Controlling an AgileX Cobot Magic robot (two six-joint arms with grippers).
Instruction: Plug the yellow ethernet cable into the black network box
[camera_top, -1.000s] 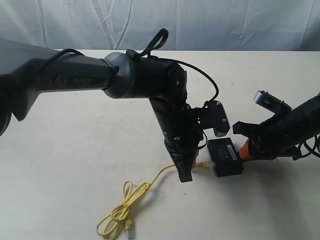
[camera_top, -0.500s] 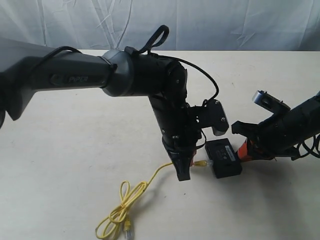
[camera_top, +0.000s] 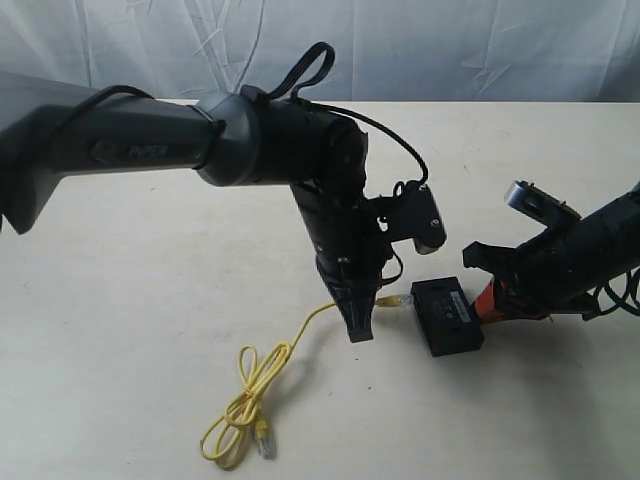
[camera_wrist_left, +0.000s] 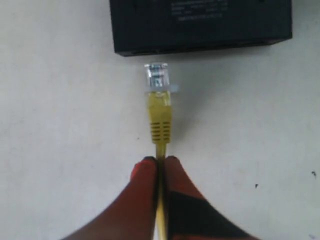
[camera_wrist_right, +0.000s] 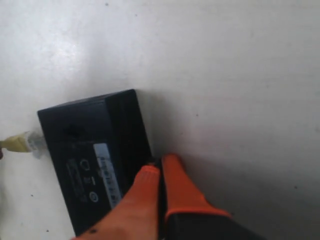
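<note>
Yellow ethernet cable (camera_wrist_left: 159, 107): left gripper (camera_wrist_left: 159, 161) fingers pinching it behind the clear plug, just short of the black network box (camera_wrist_left: 200, 25), at its 9 o'clock face in the exterior view. Right gripper (camera_wrist_right: 160, 167) fingers, pressed together, bracing the 3 o'clock side. Likely needing: plug squared to the port, straight push.

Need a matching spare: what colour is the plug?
Clear plug on yellow cable; best in left wrist view.

One yellow cable (camera_top: 262, 375) with two plugs (camera_top: 396, 299), one black box (camera_top: 447, 315), two robot arms (camera_top: 150, 150), one table (camera_top: 120, 330)
</note>
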